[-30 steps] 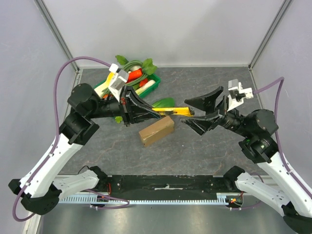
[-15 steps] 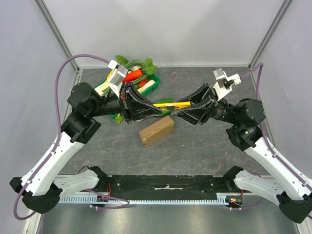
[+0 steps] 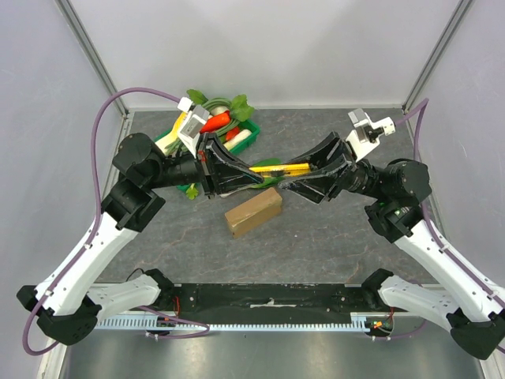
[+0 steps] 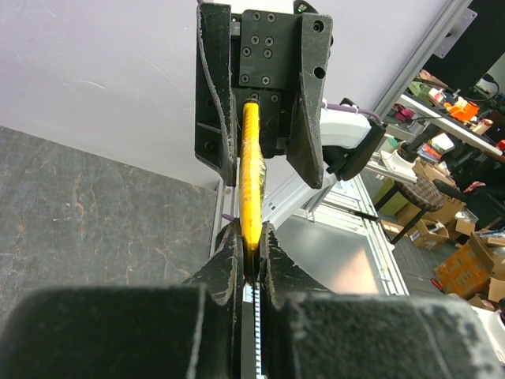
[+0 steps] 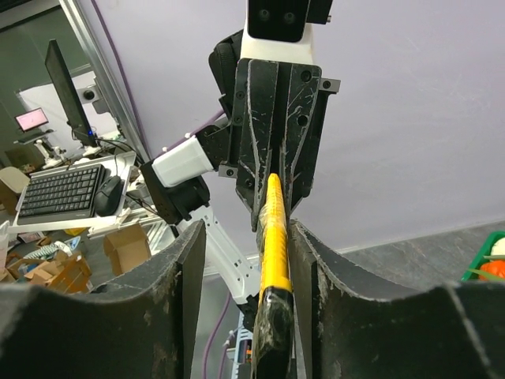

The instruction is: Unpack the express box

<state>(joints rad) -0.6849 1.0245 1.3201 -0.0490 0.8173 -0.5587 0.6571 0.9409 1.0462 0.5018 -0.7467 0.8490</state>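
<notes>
The express box point(image 3: 253, 211), a small brown carton, lies closed on the grey table between the two arms. My left gripper point(image 3: 254, 175) is shut on one end of a yellow utility knife point(image 3: 280, 167), held level above the box. In the left wrist view the knife point(image 4: 251, 181) runs from my closed fingertips point(image 4: 233, 251) into the right gripper. My right gripper point(image 3: 304, 178) is open, with its jaws on either side of the knife's dark far end point(image 5: 273, 347). The right finger point(image 5: 316, 276) is close to the knife and the left finger stands apart.
A green plastic tray point(image 3: 251, 131) with a carrot and other vegetables stands at the back left, behind the left arm. A green leaf point(image 3: 265, 164) lies just behind the knife. Grey walls close in the table at the back and sides.
My right gripper has moved a little to the left and now has its open jaws around the knife's free end. The left gripper and the box have stayed put.
</notes>
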